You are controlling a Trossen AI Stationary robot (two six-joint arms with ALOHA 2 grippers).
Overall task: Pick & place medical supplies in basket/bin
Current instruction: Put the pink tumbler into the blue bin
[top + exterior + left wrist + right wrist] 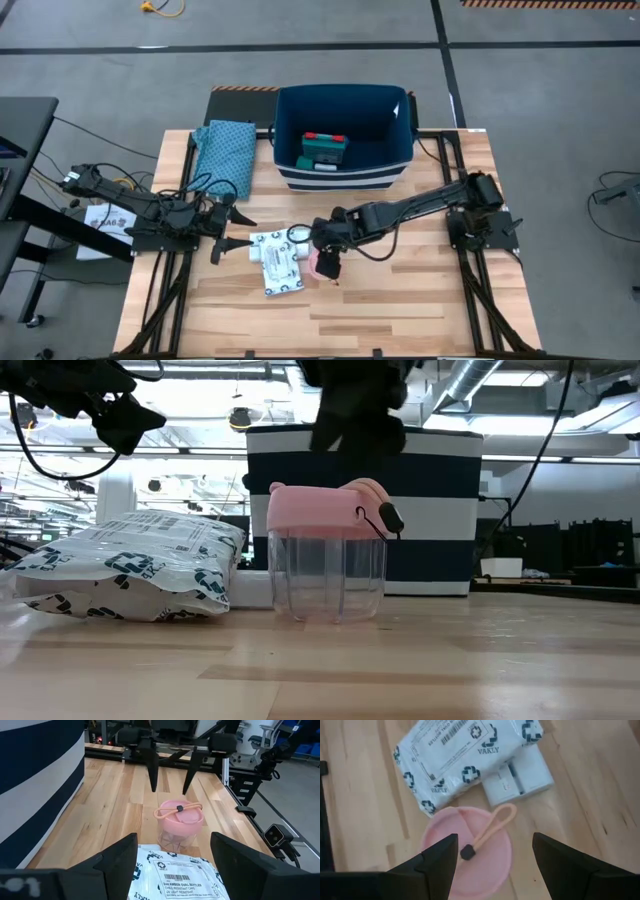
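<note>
A clear cup with a pink lid and loop strap stands upright on the table, in front of the navy striped bin. My right gripper hovers open directly above the lid, fingers pointing down and clear of it. A white printed packet lies partly on a white compartment tray, left of the cup. My left gripper is open and level, just left of the packet. A teal-and-red box lies inside the bin.
A teal patterned folded cloth lies left of the bin at the table's far side. Bare wood stretches along the near edge and to the right of the cup. The bin's striped wall stands close behind the cup.
</note>
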